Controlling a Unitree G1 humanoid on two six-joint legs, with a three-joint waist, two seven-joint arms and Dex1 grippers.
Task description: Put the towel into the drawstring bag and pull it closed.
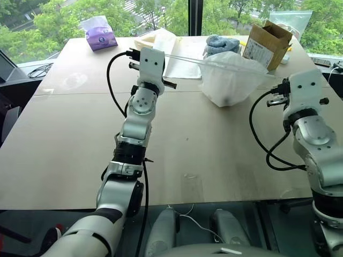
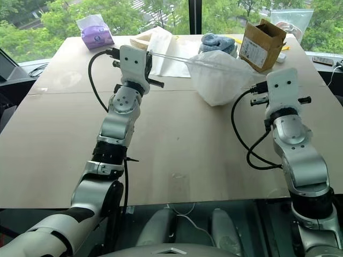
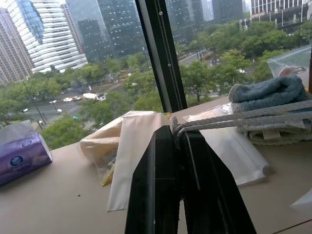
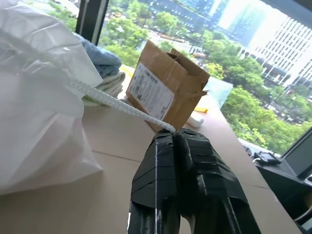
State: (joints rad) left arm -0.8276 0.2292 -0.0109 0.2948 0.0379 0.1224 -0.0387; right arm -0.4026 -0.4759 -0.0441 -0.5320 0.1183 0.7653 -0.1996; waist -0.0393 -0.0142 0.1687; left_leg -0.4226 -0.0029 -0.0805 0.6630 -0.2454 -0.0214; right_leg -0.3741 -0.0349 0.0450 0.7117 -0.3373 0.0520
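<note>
Left gripper [image 3: 176,134] is clamped on the white cord [image 3: 243,117] of the drawstring bag [image 1: 231,79]; left wrist view shows the doubled cord pinched between the black fingers [image 3: 156,185] and running off toward the bag. Right gripper [image 4: 174,132] is likewise clamped on a cord [image 4: 117,105] from the bag's other side, fingers pressed together with the cord end caught at the tips.

Landmark = the bag. It sits on the table [image 1: 187,139] between the two grippers, bulging, with both cords stretched out to either side of its mouth. Left gripper is well to its left, right gripper near on its right. Can't tell the towel through the fabric, the bulge is all that shows.

Behind the bag: stack of folded towels [image 1: 221,44], blue on top. Behind and to its right: open cardboard box [image 1: 266,43]. Behind-left of the bag: flat white bags [image 1: 161,48], lying on the table. Far left of it, at the back table edge: purple tissue pack [image 1: 98,33].
</note>
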